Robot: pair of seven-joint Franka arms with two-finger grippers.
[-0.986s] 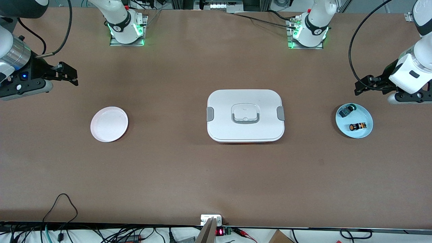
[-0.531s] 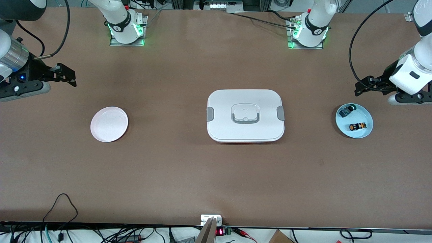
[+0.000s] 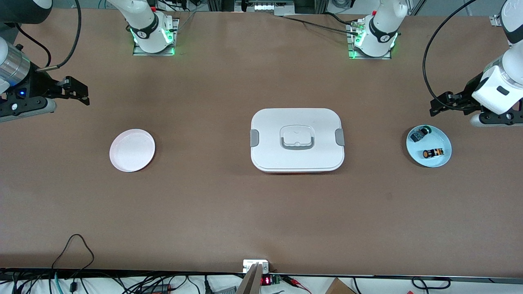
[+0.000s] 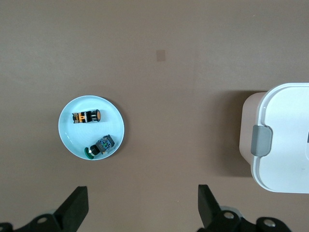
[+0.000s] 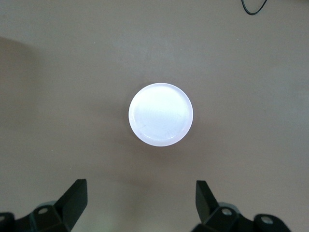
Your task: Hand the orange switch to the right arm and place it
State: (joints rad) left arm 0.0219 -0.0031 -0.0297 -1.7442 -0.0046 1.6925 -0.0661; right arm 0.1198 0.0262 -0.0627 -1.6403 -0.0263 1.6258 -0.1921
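Two grippers are seen, both held up in the air with the fingers spread wide and nothing between them. The left gripper [image 3: 436,107] is found over the worktop [image 3: 261,212] at the left arm's end, high above and well clear of a small light blue dish [image 3: 443,160]; in the left wrist view its two black fingers [image 4: 76,209] stand well apart and the dish is seen under them. On this dish the orange switch [image 3: 433,153] is lying on its side, and it is not touched by any gripper. A small black part with a green cap [image 3: 421,133] lies on the same dish, near the switch but apart from it, farther from the front camera. The right gripper [image 3: 79,94] is found over the worktop at the right arm's end, and an empty white plate [image 3: 132,150] is seen under it in the right wrist view. Between the dish and the plate, in the middle of the worktop, a white box with a closed lid and grey latches [image 3: 297,139] is standing.
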